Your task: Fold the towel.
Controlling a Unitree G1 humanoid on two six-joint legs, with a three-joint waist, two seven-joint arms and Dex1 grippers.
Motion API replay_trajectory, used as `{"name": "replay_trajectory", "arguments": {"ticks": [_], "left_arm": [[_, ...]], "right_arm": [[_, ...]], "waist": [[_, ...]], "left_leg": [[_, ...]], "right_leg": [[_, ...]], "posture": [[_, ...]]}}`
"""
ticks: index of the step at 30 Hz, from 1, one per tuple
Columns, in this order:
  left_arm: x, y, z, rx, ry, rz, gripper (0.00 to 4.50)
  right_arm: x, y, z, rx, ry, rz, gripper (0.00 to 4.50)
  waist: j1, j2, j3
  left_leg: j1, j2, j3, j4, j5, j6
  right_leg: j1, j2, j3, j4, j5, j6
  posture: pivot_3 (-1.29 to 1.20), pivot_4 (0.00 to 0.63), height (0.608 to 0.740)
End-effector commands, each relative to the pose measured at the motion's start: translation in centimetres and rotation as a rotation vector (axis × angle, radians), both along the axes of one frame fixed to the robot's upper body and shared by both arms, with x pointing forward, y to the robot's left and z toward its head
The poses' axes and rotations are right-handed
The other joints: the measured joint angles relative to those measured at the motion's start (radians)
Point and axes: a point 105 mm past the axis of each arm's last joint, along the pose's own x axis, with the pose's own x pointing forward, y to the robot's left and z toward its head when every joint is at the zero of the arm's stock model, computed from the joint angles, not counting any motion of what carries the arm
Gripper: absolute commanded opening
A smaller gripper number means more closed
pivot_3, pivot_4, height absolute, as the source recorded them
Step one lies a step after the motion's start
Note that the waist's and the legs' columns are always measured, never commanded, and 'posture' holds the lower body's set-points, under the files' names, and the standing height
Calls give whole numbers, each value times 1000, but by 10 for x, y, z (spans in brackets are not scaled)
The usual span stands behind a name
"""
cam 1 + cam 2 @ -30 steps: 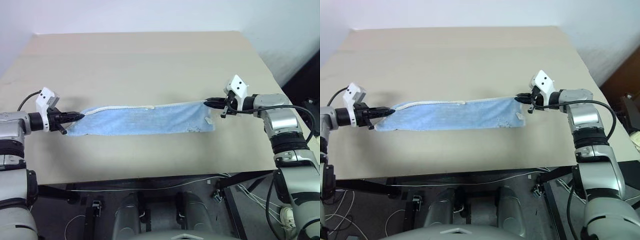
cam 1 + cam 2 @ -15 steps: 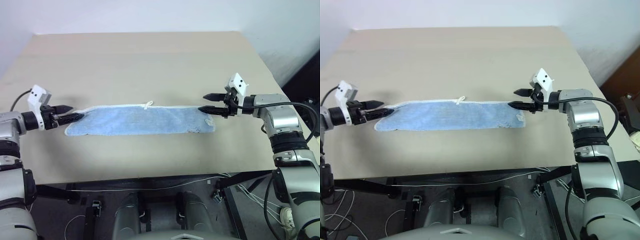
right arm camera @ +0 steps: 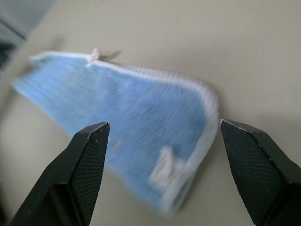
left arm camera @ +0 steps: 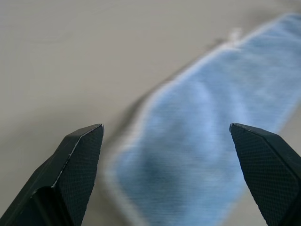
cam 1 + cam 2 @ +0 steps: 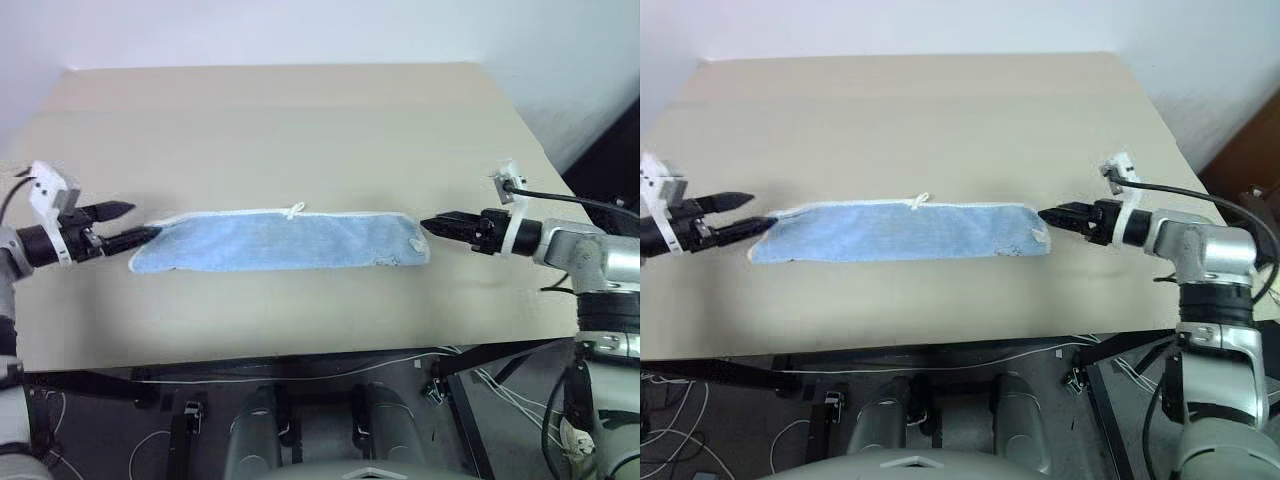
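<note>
The towel (image 5: pixel 280 241) lies flat on the table as a long, narrow light blue strip with a whitish border. A small white loop tag (image 5: pixel 295 210) sticks out at its far edge. My left gripper (image 5: pixel 143 220) is open just off the towel's left end, holding nothing. My right gripper (image 5: pixel 432 225) is open just off the right end, also holding nothing. In the left wrist view the towel (image 4: pixel 211 141) lies beyond the spread fingers (image 4: pixel 80 165). In the right wrist view the towel's end (image 3: pixel 136 113), with a white label on it, sits between and past the spread fingers (image 3: pixel 89 160).
The beige table (image 5: pixel 300 120) stretches well beyond the towel to a pale wall. Its front edge (image 5: pixel 300 355) runs close below the towel. Cables (image 5: pixel 300 375) hang under that edge.
Both grippers have opened, let go of the towel's ends and drawn back outward. The towel has settled flat on the table. The right wrist has rolled.
</note>
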Motion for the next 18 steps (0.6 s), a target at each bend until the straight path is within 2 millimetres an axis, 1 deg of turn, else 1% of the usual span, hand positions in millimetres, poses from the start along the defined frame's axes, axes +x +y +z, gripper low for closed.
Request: {"name": "replay_trajectory", "arguments": {"ticks": [1, 3, 4, 7, 11, 14, 16, 18], "left_arm": [[-14, -31, 23, -47, -55, -117, 4500], [-22, -50, 18, -40, -43, -180, 4500], [-25, -56, 17, -38, -39, -199, 4500], [-32, -79, 15, -39, -11, -284, 4500], [-33, -94, 10, -34, 13, -333, 4500], [-32, -103, 7, -51, 26, -361, 4500], [-33, -108, 1, -40, 34, -379, 4500], [-32, -114, -4, -25, 25, -390, 4500]], "right_arm": [[-16, -9, 11, 88, 51, -51, 3937], [-25, -11, 8, 143, 114, -69, 3937], [-28, -10, 8, 161, 135, -70, 3937], [-40, -6, -1, 210, 230, -81, 3937], [-44, 2, -18, 246, 279, -121, 3937], [-47, 15, -27, 295, 301, -105, 3937], [-46, 20, -30, 334, 316, -107, 3937], [-39, 22, -39, 338, 342, -169, 3937]], "waist": [[3, 0, 0], [4, 1, -1], [4, 1, -1], [3, 1, -1], [1, 1, -1], [2, 1, -1], [1, 1, -1], [1, 1, -1]], "left_leg": [[1, 0, -1, 0, -1, 2], [2, 0, -2, 0, -2, 3], [4, 0, -2, -1, -2, 3], [5, 0, -1, -1, -2, 3], [6, 0, -1, -3, -2, 3], [6, 0, 0, -3, -2, 3], [6, 0, 0, -3, -2, 3], [6, 0, 0, -3, -2, 3]], "right_leg": [[2, 0, 0, 0, 0, 0], [4, 0, -1, -1, 0, 0], [4, 0, -1, -2, 0, 0], [5, 0, -1, -3, 0, 0], [7, 1, -1, -3, 0, 0], [6, 1, -1, -3, 0, 0], [6, 1, -1, -3, 0, 0], [6, 1, -1, -3, 0, 0]], "posture": [[0, 150, 692], [0, 150, 692], [0, 150, 692], [0, 150, 692], [0, 150, 692], [0, 150, 692], [0, 150, 692], [0, 150, 692]]}}
